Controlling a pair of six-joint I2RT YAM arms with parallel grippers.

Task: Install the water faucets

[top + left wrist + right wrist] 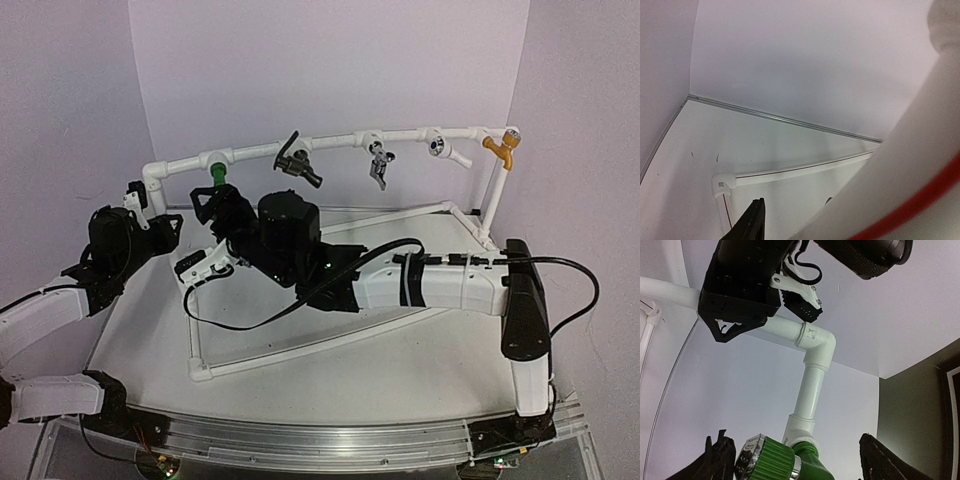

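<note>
Pale walls (330, 60) are seen behind a white tabletop (400, 365), on which a pipe frame (330, 345) is set. The green tap (782, 462) is fitted to the top rail (260, 152) near its left elbow (817, 345), and the dark tap (298, 160) is mounted further along. The right hand (792, 447) is spread wide, with a finger on either side of the green tap. The left hand (740, 312) is near the rail beside the elbow.
</note>
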